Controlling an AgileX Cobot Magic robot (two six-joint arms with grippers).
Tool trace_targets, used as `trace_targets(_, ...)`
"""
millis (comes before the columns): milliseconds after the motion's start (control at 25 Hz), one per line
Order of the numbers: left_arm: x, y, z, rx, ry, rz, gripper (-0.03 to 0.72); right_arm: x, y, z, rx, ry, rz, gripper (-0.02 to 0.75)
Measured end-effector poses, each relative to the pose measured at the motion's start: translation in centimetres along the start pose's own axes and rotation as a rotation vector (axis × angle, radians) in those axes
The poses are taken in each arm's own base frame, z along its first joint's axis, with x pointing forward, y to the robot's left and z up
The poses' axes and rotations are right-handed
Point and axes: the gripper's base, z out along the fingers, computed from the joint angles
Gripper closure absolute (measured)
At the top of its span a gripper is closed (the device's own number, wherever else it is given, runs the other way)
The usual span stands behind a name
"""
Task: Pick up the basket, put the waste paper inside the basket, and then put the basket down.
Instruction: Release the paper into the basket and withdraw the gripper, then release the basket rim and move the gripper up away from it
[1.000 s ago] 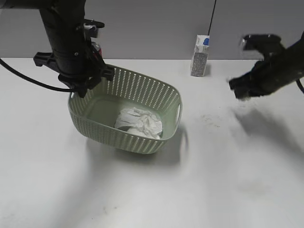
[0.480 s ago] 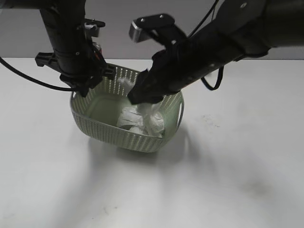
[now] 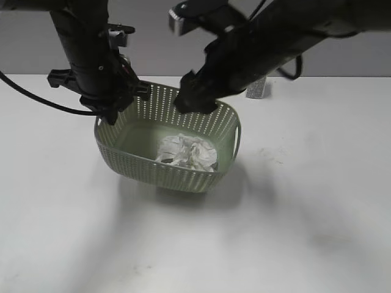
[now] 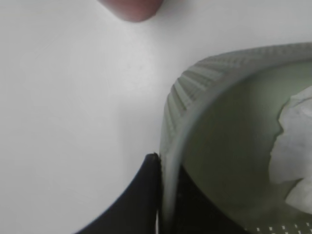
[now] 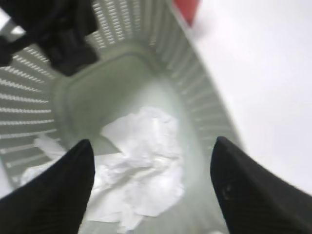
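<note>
The pale green slotted basket hangs tilted over the white table, held by its back left rim in my left gripper, which is shut on it. In the left wrist view the jaws pinch the basket wall. Crumpled white waste paper lies inside the basket; it also shows in the left wrist view and the right wrist view. My right gripper is open and empty above the basket's back rim; its jaws spread wide over the paper and the basket.
A small white-and-grey carton stands at the back of the table, mostly hidden behind my right arm. A reddish object sits at the top edge of the left wrist view and also appears in the right wrist view.
My right arm swung in from the right, lowered paper into the basket, released it and has risen to the back rim. The left gripper keeps holding the basket.
</note>
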Motion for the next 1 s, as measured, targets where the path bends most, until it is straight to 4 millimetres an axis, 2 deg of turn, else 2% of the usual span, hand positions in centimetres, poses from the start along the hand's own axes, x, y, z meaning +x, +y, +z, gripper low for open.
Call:
trace_targets(80, -0.3, 0.0, 0.0, 0.049, -0.02, -0.038, 0.688, -0.5, -2.6, -2.8, 0.104, -0.027, 0.04, 0.179)
trace_targets(240, -1.1, -0.5, 0.0, 0.135, -0.098, -0.099, 0.688, 0.2, -9.4, -9.1, 0.295, -0.088, 0.204, 0.178)
trace_targets(320, -1.4, -0.7, 0.6, 0.157, -0.111, -0.134, 0.688, 0.6, -11.5, -13.1, 0.372, -0.16, 0.27, 0.178)
trace_targets(400, -1.6, -0.8, 1.9, 0.162, -0.094, -0.153, 0.688, 0.8, -12.2, -16.6, 0.43, -0.224, 0.302, 0.178)
trace_targets(480, -1.6, -0.9, 3.3, 0.159, -0.068, -0.162, 0.688, 0.8, -11.7, -19.6, 0.464, -0.267, 0.3, 0.178)
trace_targets(600, -1.7, -0.9, 5.1, 0.156, -0.046, -0.171, 0.688, 0.9, -10.5, -22.1, 0.477, -0.286, 0.284, 0.178)
trace_targets(680, -1.8, -1.0, 5.6, 0.159, -0.048, -0.177, 0.676, 1.0, -9.8, -23.1, 0.478, -0.295, 0.279, 0.178)
trace_targets(760, -1.9, -1.0, 5.7, 0.164, -0.059, -0.183, 0.603, 1.0, -9.4, -24.0, 0.483, -0.312, 0.272, 0.178)
trace_targets(800, -1.9, -1.0, 5.7, 0.165, -0.06, -0.184, 0.531, 1.0, -9.2, -24.2, 0.485, -0.315, 0.269, 0.178)
trace_targets(840, -1.9, -1.1, 5.7, 0.167, -0.061, -0.185, 0.456, 1.0, -9.1, -24.4, 0.487, -0.318, 0.268, 0.178)
trace_targets(920, -1.8, -1.0, 5.7, 0.166, -0.053, -0.17, 0.234, 1.0, -9.1, -24.4, 0.486, -0.316, 0.268, 0.178)
trace_targets(1000, -1.6, -0.9, 5.3, 0.165, -0.035, -0.147, 0.099, 1.1, -9.1, -24.2, 0.479, -0.301, 0.277, 0.178)
